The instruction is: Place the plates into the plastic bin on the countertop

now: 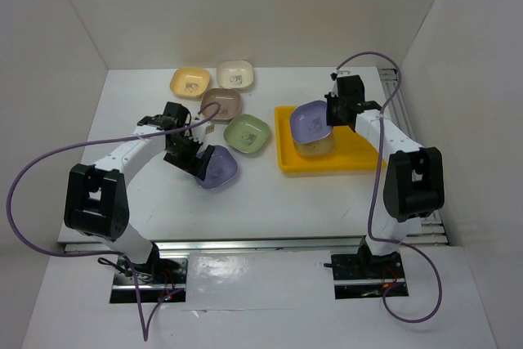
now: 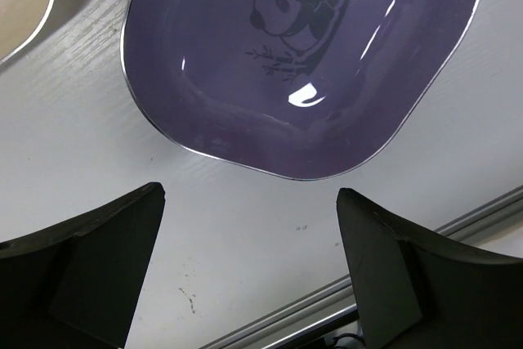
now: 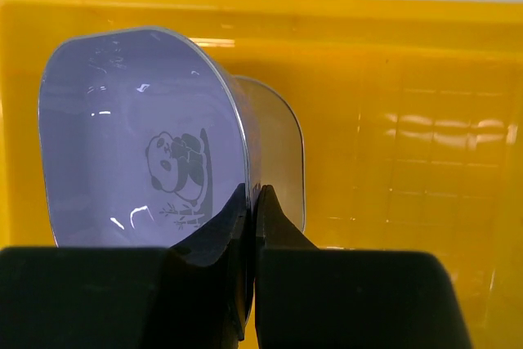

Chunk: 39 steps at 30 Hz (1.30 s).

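R hand [image 3: 253, 202]: lilac plate [image 3: 122, 112] over bin [image 3: 409, 63].

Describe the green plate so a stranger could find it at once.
Find the yellow bin on the table's right side. The plate lying nearest the bin's left wall is yours. It is the only green one.

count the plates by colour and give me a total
lilac: 2, loose plate and held plate
yellow plate: 1
cream plate: 1
brown plate: 1
green plate: 1
binned plate, colour unclear: 1
total: 7 in view
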Available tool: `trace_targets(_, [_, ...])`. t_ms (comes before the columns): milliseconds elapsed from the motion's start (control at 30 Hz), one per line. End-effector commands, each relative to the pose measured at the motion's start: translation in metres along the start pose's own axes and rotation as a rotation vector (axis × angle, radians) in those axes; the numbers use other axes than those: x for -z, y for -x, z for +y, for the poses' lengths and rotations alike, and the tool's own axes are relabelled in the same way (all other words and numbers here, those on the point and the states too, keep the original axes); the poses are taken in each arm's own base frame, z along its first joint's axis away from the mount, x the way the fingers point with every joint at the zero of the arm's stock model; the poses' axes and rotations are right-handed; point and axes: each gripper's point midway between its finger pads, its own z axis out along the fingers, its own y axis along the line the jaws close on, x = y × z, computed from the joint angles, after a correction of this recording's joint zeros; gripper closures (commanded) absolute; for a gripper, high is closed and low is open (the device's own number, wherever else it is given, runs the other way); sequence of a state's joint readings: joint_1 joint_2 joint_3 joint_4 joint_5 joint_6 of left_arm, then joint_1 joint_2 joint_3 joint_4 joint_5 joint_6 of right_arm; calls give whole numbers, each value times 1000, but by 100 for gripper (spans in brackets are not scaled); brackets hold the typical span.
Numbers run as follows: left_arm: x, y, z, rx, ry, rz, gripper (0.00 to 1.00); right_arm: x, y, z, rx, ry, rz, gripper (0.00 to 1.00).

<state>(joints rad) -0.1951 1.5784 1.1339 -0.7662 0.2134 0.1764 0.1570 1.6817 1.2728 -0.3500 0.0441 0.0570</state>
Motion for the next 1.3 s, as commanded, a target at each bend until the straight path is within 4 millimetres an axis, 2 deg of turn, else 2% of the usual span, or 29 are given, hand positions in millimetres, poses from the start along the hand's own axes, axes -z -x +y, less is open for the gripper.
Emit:
trace_targets(0, [4,4,5,7,40,-42,0,-5,3,-2,-2,13,-35,100])
trace_targets(33, [1,3,5,16,40,-43,0,-5,7,-1,-3,14,-49,100])
trace_targets(133, [1,6,2,13,21,-57,1,-8,-1,1,-2,33,-37,98])
trace_targets(167, [-2,4,2,16,19,-47,1,-10,-4,1,-2,32,-27,95])
trace_targets(200, [-2,5,0,15,7,-50,1,-10,-4,3,-2,41,-27,88])
trace_targets(233, [-5,4,1,18,4,-41,1,-12,-5,5,-2,54,-18,58])
trace_targets(267, [-5,7,1,17,5,-42,1,-11,0,6,-2,55,-27,33])
trace_targets(333, [-5,7,-1,17,-7,-45,1,-3,10,11,-1,86,-59,16])
trace_targets(367, [-8,6,-3,19,-23,-40,1,6,21,12,-10,89,-91,0])
trace_targets(533, [-11,11,-1,65,-11,-53,1,28,55,23,4,103,-164,0])
trace_targets(567, [-15,8,2,77,2,-43,3,28,51,27,20,101,-153,0])
trace_targets(600, [-15,9,1,97,2,-43,3,35,59,34,28,114,-176,0])
trace_targets(700, [-20,8,12,125,63,-42,4,47,64,46,43,138,-202,0])
trace_targets(800, [-26,8,15,155,78,-44,5,55,62,49,48,146,-210,0])
trace_targets(867, [-32,8,23,175,100,-41,8,57,60,53,55,155,-210,0])
trace_targets(900, [-36,3,33,212,116,-21,9,62,63,53,54,156,-223,0])
trace_targets(1000, [-48,-4,44,249,108,5,17,72,66,57,59,166,-242,0])
trace_targets(1033, [-51,-5,44,251,107,14,21,77,69,57,58,168,-256,0])
trace_targets(1067, [-53,-7,44,239,107,13,31,77,66,56,59,166,-246,0])
trace_targets(1100, [-55,-10,44,239,106,16,34,81,69,56,67,166,-257,0])
trace_targets(1133, [-56,-10,42,239,93,14,42,81,69,56,67,166,-257,0])
trace_targets(1167, [-58,-14,39,233,80,23,51,85,69,54,66,157,-258,0])
trace_targets(1200, [-56,-11,36,231,63,11,67,87,71,54,75,156,-262,0])
trace_targets(1267, [-51,-15,33,201,52,12,83,87,71,54,75,156,-262,0])
